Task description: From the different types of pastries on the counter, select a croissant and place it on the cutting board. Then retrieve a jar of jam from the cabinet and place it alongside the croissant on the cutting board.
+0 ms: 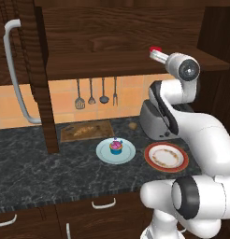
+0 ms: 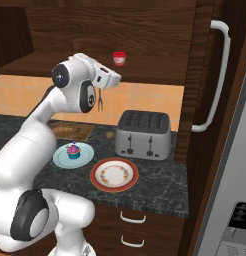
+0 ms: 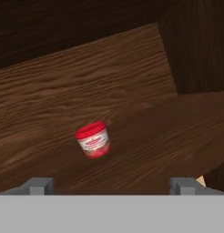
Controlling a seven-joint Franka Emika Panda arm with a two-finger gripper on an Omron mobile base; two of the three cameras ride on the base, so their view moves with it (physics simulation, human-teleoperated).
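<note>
The jar of jam [image 3: 93, 139], red with a pale band, stands upright on the cabinet shelf [image 3: 145, 136]. My gripper [image 3: 111, 186] is open, its fingertips [image 3: 38, 185] wide apart, short of the jar and not touching it. From the left base view the gripper [image 1: 154, 54] is raised to the cabinet [image 1: 112, 63], just before the jar [image 1: 155, 49]. The croissant [image 1: 84, 131] lies on the cutting board [image 1: 100, 126] on the counter [image 1: 37, 163]. A cupcake [image 1: 116, 147] sits on a pale blue plate [image 1: 104, 155], and a brown lump [image 1: 132, 125] rests near the board.
A silver toaster [image 2: 143, 134] stands at the back of the counter. A red-rimmed plate [image 2: 114, 174] lies in front of it. Utensils [image 1: 91, 93] hang on the tiled wall. The open cabinet door with its grey handle [image 2: 215, 80] stands to the right.
</note>
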